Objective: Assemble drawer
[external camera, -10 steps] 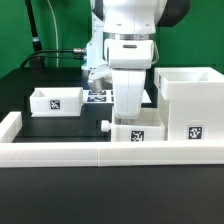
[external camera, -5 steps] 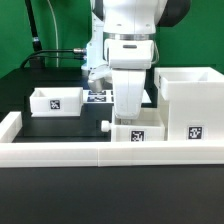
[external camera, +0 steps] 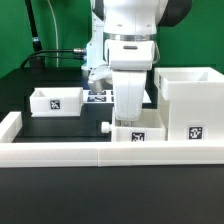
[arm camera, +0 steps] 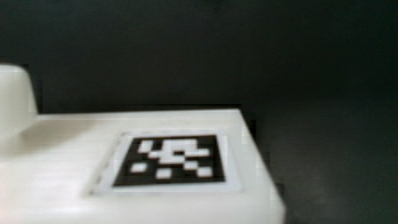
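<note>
A small white knobbed tray [external camera: 136, 131] with a square tag stands at the front, against the low white border wall. My gripper [external camera: 129, 116] hangs straight down onto its rear part; the fingertips are hidden behind the hand and the tray wall, so I cannot tell how the jaws stand. The wrist view shows only a blurred white tagged face [arm camera: 173, 160] very close, over the dark mat. A second tray [external camera: 55, 100] sits on the exterior view's left. The tall boxy housing [external camera: 188, 102] stands on the exterior view's right, beside the front tray.
The low white border wall [external camera: 60, 152] runs along the front and sides of the black mat [external camera: 60, 128]. The marker board [external camera: 97, 97] lies behind my arm. Black cables [external camera: 50, 55] hang at the back left against a green backdrop.
</note>
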Controlling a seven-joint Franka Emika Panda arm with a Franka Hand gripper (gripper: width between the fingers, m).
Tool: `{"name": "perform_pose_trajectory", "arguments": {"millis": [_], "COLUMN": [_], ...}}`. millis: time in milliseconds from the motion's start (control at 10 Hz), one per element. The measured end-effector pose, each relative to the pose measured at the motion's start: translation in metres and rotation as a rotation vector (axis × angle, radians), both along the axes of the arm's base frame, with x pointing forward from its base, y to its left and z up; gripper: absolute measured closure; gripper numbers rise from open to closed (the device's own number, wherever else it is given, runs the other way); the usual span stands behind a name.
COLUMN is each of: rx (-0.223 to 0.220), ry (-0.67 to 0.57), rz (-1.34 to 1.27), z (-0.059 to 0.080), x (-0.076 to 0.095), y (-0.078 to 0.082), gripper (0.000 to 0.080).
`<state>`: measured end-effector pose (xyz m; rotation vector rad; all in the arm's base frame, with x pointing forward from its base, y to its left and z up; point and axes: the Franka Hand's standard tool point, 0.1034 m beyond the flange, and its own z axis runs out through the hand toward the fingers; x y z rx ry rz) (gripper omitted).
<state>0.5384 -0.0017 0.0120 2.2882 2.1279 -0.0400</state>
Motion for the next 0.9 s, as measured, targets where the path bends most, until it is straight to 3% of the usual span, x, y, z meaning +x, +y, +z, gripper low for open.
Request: {"name": "perform_pose_trajectory", "arguments": {"millis": [400, 900], "rx": [0.009, 0.010], "ry": [-0.002, -0.002], "rz": [-0.004, -0.016], "z": [0.000, 0.000], "x": [0.000, 0.000], "y": [0.013, 0.013], "gripper": [0.0757, 0.0757]}}
